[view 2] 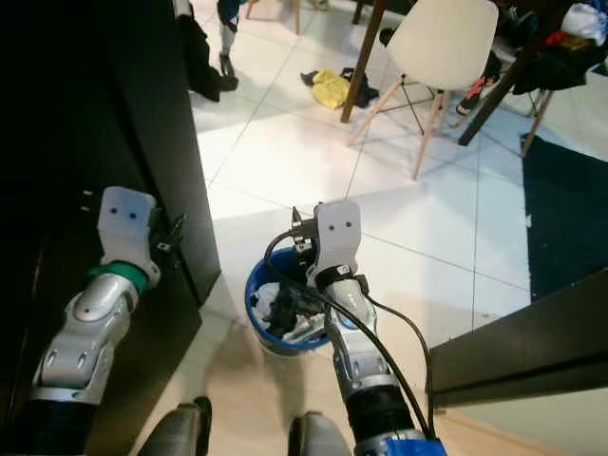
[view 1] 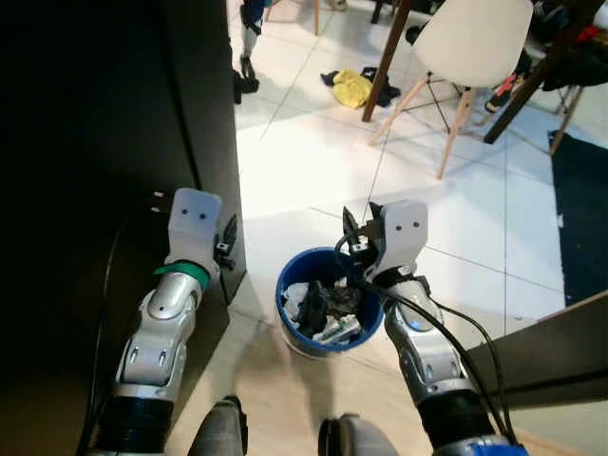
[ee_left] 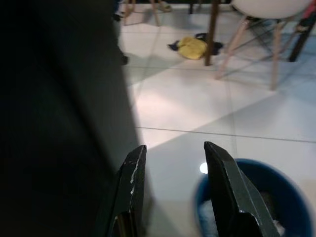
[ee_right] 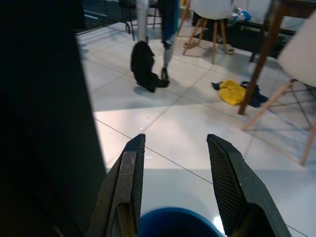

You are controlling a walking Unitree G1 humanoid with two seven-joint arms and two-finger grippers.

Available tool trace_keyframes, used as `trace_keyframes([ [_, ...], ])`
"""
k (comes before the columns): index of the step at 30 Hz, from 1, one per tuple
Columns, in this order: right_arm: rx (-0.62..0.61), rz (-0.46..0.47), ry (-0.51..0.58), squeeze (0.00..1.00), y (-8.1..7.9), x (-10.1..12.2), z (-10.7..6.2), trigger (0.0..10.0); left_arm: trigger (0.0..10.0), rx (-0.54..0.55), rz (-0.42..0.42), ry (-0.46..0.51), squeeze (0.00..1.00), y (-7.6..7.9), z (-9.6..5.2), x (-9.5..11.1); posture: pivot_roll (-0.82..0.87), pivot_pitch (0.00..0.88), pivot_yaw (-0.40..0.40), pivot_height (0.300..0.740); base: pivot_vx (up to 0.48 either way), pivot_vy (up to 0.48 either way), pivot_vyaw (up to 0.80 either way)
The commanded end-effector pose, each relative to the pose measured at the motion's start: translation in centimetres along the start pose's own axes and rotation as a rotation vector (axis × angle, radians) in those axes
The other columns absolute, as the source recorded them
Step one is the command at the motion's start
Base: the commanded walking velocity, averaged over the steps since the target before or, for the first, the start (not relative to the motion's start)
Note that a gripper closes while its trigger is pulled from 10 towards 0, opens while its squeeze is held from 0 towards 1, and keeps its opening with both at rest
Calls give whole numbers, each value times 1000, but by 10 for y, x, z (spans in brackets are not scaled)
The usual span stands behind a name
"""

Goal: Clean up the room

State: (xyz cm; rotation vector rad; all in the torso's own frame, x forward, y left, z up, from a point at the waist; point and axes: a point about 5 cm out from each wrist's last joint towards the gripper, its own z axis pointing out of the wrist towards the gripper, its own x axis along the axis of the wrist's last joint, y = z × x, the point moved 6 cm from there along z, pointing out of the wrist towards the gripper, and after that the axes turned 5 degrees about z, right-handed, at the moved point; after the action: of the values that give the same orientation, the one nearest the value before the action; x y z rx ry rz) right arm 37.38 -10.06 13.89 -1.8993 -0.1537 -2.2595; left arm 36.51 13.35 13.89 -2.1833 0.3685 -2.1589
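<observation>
A blue bin [view 1: 282, 299] stands on the white tile floor just before my feet, holding crumpled white and dark rubbish. My right gripper [view 1: 354, 237] hangs open above the bin's far rim, with nothing between its fingers [ee_right: 123, 182]; the bin's rim [ee_right: 173, 222] shows below them. My left gripper [view 1: 226, 245] is open and empty, close against the edge of a black door [view 1: 204, 123], to the left of the bin [ee_left: 266, 173]. A yellow cloth [view 1: 351, 87] lies farther off on the floor by a table leg, and a black garment [ee_right: 144, 66] lies near the door's far corner.
The black door fills the left side. A white chair [view 1: 470, 43] on wooden legs and a dark table leg [view 1: 388, 52] stand ahead. A dark rug [view 1: 579, 209] lies at the right, and a dark door frame at lower right. Someone's legs [view 1: 249, 38] stand at the back.
</observation>
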Motion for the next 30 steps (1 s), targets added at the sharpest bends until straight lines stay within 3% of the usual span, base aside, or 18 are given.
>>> trace_keyframes([
  [1,-14,1,-9,0,4,-3,-2,10000,10000,-18,-2,-18,0,5,-1,-5,-17,118,0,740,0,-431,0],
  [15,-11,0,-8,0,3,-4,-2,10000,10000,-18,-5,-11,0,5,0,-4,-17,113,1,740,0,-378,0],
  [21,-9,-1,-6,0,3,-3,-1,10000,10000,-8,-44,-16,0,2,0,-4,-18,110,1,740,0,0,0],
  [30,-3,-1,-7,0,2,-4,-1,10000,10000,-5,-40,-20,0,2,0,-5,-17,107,1,740,0,0,0],
])
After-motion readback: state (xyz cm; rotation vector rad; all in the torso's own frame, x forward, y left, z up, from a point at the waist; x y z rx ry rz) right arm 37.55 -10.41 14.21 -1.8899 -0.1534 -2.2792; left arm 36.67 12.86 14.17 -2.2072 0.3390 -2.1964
